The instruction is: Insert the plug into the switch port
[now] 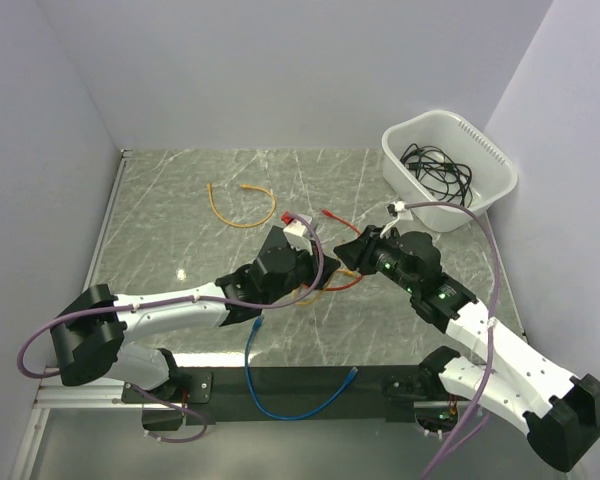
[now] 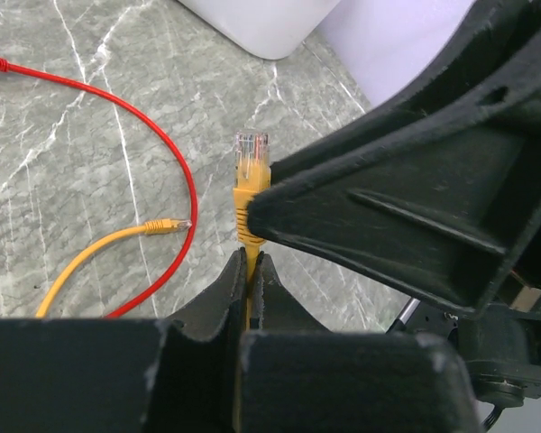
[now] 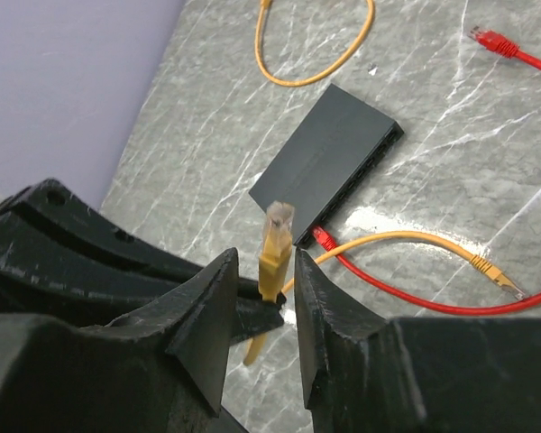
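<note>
The left gripper (image 2: 250,271) is clamped on a yellow cable just below its plug (image 3: 276,236), holding the plug upright above the table (image 3: 207,108). The right gripper (image 3: 263,266) has its jaws apart on either side of that plug, with a gap showing on both sides. The switch (image 3: 329,162) lies flat on the table beyond, a red cable (image 3: 415,298) ending at its port edge.

Lab robot cell: white walls (image 1: 280,60) enclose tabletop (image 1: 180,200).
</note>
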Robot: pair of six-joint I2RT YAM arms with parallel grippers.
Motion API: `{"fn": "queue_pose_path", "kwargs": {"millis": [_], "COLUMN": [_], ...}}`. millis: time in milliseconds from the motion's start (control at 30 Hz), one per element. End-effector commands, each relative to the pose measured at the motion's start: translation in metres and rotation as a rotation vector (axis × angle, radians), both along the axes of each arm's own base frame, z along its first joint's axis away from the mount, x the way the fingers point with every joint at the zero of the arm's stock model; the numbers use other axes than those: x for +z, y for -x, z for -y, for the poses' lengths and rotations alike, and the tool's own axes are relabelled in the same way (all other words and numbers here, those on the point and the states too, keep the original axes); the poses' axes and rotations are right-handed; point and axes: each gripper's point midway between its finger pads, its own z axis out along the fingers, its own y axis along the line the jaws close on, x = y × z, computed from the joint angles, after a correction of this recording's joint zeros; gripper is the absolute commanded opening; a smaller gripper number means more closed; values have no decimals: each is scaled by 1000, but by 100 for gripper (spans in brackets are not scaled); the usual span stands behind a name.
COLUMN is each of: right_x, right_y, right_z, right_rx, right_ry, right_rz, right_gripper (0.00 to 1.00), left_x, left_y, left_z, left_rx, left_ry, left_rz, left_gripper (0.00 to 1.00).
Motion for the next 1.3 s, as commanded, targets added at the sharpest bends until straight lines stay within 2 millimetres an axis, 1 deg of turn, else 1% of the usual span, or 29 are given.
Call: {"fn": "queue_pose_path", "kwargs": {"millis": [0, 33, 133, 167, 233, 267, 333, 367, 400, 433, 500, 533, 567, 600, 633, 667, 700, 733, 767, 800, 833, 867, 900, 933, 967, 1000, 1033, 1100, 1267], "right_x": [27, 27, 25, 25, 25, 26, 31, 32, 33, 41, 51, 57, 60, 62, 69, 72, 78, 84, 95, 99, 106, 114, 118, 125, 129, 131, 135, 141, 148], "right_y": [-8, -9, -8, -7, -7, -7, -6, -5, -4, -2, 3, 6, 8, 9, 10, 13, 16, 25, 32, 38, 51, 55, 60, 70, 73, 77, 80, 86, 86], "right_z": [-7, -8, -14, -15, -15, -15, -14, -14, -13, -13, -14, -12, -12, -10, -9, -9, -9, -11, -14, -16, -21, -23, -24, -28, -29, -30, -31, -33, -35], "right_rx": [-16, -17, -8, -9, -11, -13, -12, -9, 0, 12, 51, 69, 84, 87, 105, 117, 136, 193, 235, 270, 345, 369, 394, 451, 470, 487, 503, 538, 549], "right_ry": [-35, -35, -25, -22, -24, -25, -30, -31, -24, -42, -54, -49, -51, -44, -40, -39, -47, -60, -85, -95, -116, -132, -149, -171, -184, -201, -212, -234, -252], "right_rz": [48, 48, 42, 44, 45, 46, 58, 65, 76, 115, 171, 211, 228, 232, 253, 263, 284, 316, 362, 383, 409, 444, 457, 487, 502, 502, 512, 535, 548], "right_gripper": [38, 37, 28, 17, 2, 0, 0, 0, 0, 0, 0, 0, 0, 0, 0, 0, 0, 0, 0, 0, 0, 0, 0, 0, 0, 0, 0, 0, 0], "left_x": [20, 20, 23, 23, 23, 25, 26, 29, 31, 32, 40, 43, 55, 62, 66, 82, 90, 95, 111, 117, 114, 131, 134, 134, 138, 136, 133, 126, 115], "left_y": [-4, -4, -3, -3, -2, -3, -1, 1, 1, 5, 11, 14, 19, 22, 25, 33, 35, 43, 52, 61, 68, 81, 89, 95, 102, 111, 115, 116, 116], "left_z": [6, 7, 8, 7, 7, 6, 6, 7, 7, 10, 10, 9, 5, 3, -1, -8, -13, -16, -26, -30, -35, -43, -46, -49, -50, -50, -51, -50, -45], "left_rx": [11, 10, 10, 12, 14, 14, 7, 2, -8, -33, -63, -75, -95, -108, -121, -178, -202, -254, -335, -393, -446, -544, -580, -613, -652, -706, -726, -743, -762], "left_ry": [21, 21, 27, 26, 27, 33, 37, 46, 49, 55, 77, 87, 115, 127, 142, 183, 209, 244, 289, 324, 337, 389, 410, 420, 431, 427, 424, 417, 408], "left_rz": [41, 41, 44, 43, 40, 42, 39, 39, 40, 37, 42, 45, 58, 68, 75, 92, 103, 110, 138, 135, 132, 198, 201, 218, 250, 260, 260, 262, 248], "left_gripper": [0, 0, 0, 0, 0, 0, 1, 3, 24, 37, 59, 61, 61, 59, 58, 58, 58, 58, 60, 64, 64, 64, 65, 65, 65, 62, 61, 59, 55]}}
